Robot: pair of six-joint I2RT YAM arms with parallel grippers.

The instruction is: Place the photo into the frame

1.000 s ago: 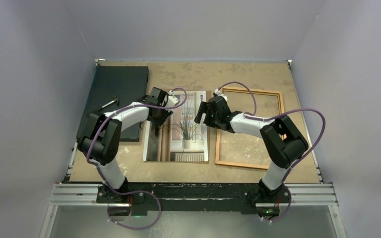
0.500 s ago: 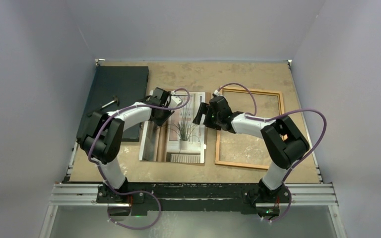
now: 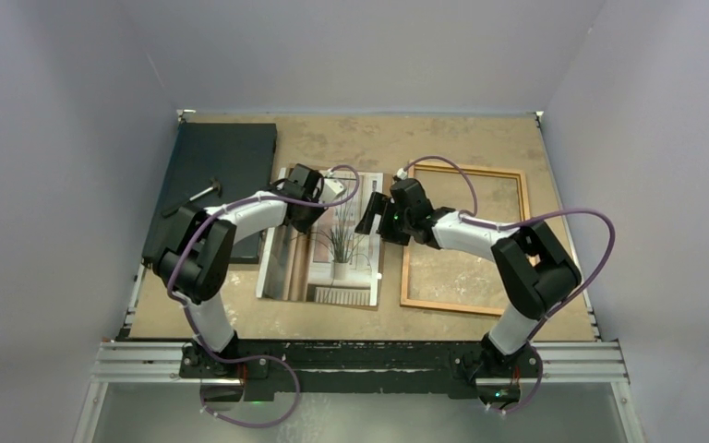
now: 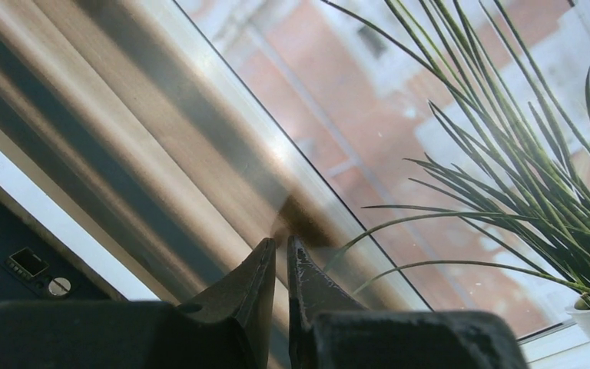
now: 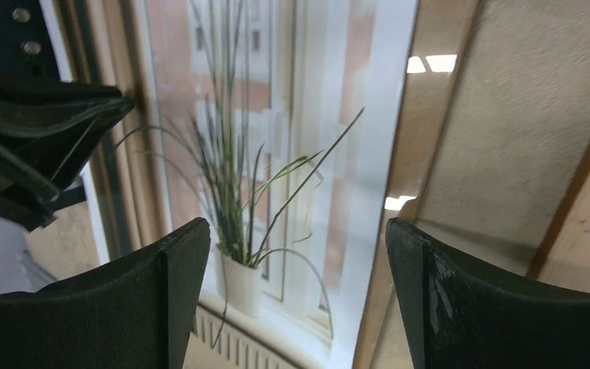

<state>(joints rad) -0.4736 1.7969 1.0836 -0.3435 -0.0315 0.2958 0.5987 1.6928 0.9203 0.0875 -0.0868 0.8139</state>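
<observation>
The photo of a spiky potted plant lies flat at the table's middle, slightly skewed. To its right lies the frame, an orange-brown wooden rectangle with bare table inside it. My left gripper rests on the photo's upper left part. In the left wrist view its tips stand almost together on the curtain area of the photo, with nothing seen between them. Over the photo's upper right edge my right gripper hangs wide open. Its fingers straddle the photo without touching it.
A dark mat lies at the back left with a small hammer on it. A glossy tan strip runs along the photo's right edge. The frame's wooden edge is close on the right. Grey walls enclose the table.
The left jaws have closed to a slit. The photo has slid a little to the left and turned slightly. The right gripper has turned a little, still open.
</observation>
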